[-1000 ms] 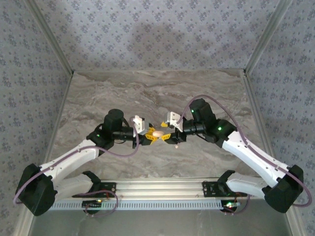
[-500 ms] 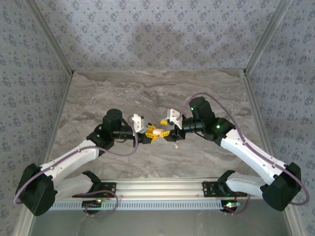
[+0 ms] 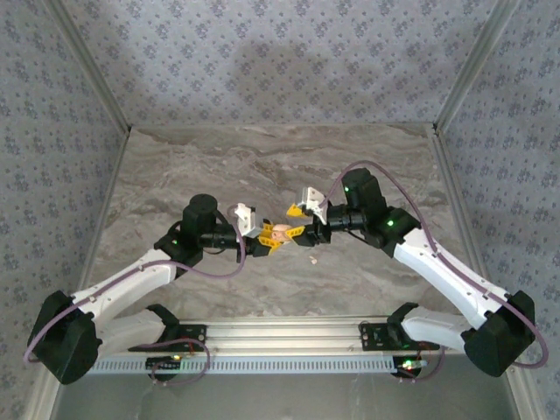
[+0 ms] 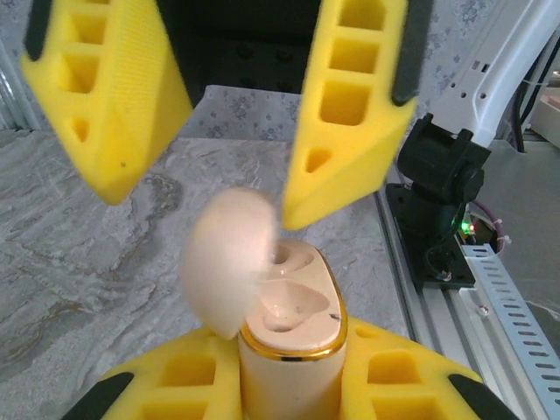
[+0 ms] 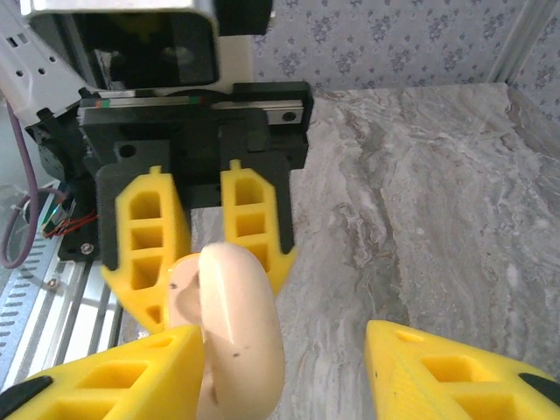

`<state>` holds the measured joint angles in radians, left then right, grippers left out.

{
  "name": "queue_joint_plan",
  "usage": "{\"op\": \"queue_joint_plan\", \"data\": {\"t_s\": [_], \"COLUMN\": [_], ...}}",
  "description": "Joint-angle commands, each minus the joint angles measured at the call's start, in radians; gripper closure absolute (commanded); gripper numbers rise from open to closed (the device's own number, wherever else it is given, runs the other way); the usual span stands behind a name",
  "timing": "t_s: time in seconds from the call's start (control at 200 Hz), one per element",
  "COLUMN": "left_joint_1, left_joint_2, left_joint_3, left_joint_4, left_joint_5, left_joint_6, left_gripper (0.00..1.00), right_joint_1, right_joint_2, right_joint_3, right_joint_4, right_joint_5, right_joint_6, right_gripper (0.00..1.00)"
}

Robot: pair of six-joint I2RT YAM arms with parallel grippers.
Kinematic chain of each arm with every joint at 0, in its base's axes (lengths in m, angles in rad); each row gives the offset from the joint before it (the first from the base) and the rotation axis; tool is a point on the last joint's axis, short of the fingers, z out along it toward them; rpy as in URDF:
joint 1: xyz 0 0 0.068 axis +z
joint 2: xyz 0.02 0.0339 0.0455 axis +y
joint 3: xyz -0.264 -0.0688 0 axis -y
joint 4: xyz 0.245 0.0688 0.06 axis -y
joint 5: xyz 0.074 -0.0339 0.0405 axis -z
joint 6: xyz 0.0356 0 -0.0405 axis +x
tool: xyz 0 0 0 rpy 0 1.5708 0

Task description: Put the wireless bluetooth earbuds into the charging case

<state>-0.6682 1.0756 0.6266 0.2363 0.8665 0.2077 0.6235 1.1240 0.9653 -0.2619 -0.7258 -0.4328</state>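
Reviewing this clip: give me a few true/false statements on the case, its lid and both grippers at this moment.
1. The left gripper is shut on the charging case. True.
2. The lid is closed. False: it stands open, hinged to one side.
3. Both wells in the case are filled. False: both look empty in the left wrist view.
4. The right gripper has its jaws apart, close by the lid. True.

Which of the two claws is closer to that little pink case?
The left. The left gripper is clamped on the body of the charging case. The right gripper faces it, jaws open around the raised lid, one finger apparently touching it.
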Motion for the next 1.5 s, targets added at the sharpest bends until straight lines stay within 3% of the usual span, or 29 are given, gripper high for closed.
{"op": "queue_joint_plan", "data": {"t_s": [0.0,0.3,0.75,1.019,1.264,1.494], "left_joint_1": [-0.002,-0.002,0.002,0.012,0.036,0.071], "left_joint_2": [-0.006,-0.011,0.013,0.051,0.076,0.067], "left_joint_3": [-0.001,-0.009,-0.094,-0.190,-0.265,-0.292], "left_joint_4": [0.023,0.037,0.245,0.452,0.588,0.591], "left_joint_5": [0.045,0.036,-0.017,-0.072,-0.115,-0.125], "left_joint_6": [-0.004,-0.010,-0.107,-0.186,-0.239,-0.249], "left_gripper": [0.84,0.84,0.86,0.86,0.86,0.87], "right_joint_1": [-0.008,-0.013,-0.027,-0.067,-0.115,-0.127], "right_joint_2": [0.004,0.006,-0.019,-0.019,0.060,0.144], "right_joint_3": [-0.006,-0.014,-0.012,-0.030,-0.013,-0.047], "right_joint_4": [0.026,0.040,0.063,0.005,-0.233,-0.360], "right_joint_5": [0.004,0.002,-0.016,0.113,0.247,0.357], "right_joint_6": [0.021,0.031,0.114,0.372,0.611,0.865], "right_gripper": [0.47,0.47,0.46,0.45,0.49,0.50]}}
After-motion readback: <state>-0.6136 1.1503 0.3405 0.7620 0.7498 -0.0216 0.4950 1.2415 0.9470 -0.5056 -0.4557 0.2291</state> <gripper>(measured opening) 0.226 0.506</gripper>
